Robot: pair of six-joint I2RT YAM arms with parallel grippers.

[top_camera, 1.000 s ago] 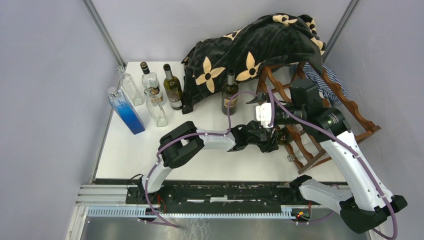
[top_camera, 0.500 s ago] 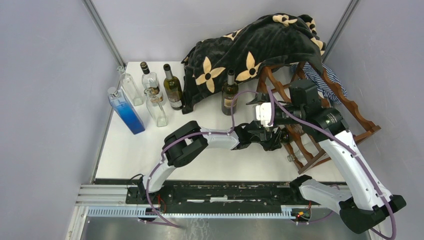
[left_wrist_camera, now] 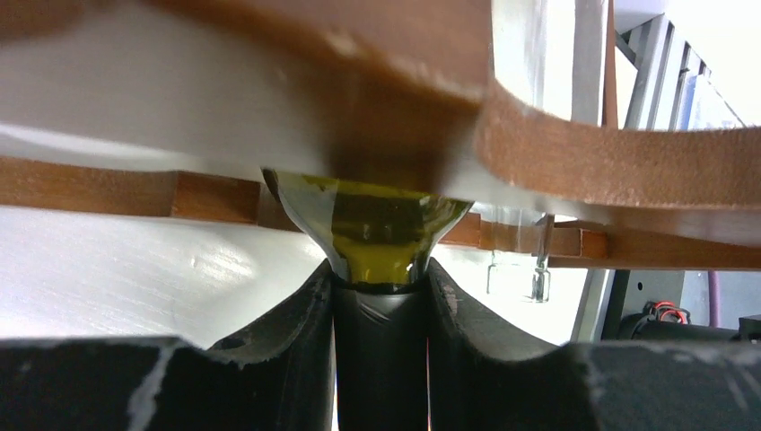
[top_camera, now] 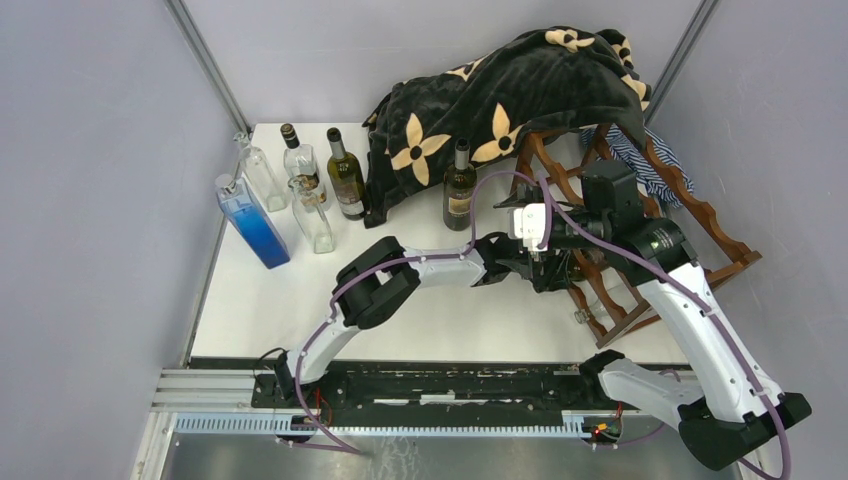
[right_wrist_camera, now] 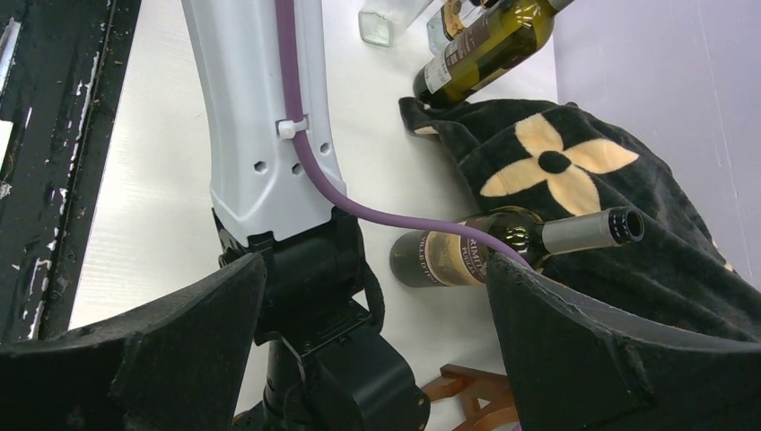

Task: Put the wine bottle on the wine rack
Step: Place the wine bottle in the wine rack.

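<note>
Gripping: left gripper [left_wrist_camera: 381, 280] clamps wine bottle [left_wrist_camera: 372, 224] neck
right gripper [right_wrist_camera: 375, 269]: released, empty
risk: shoulder snags wine rack [left_wrist_camera: 556, 153] rail, slips

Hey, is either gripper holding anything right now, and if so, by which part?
The left gripper holds the wine bottle by its dark foil-covered neck, next to the green shoulder. The right gripper is open and holds nothing.
</note>
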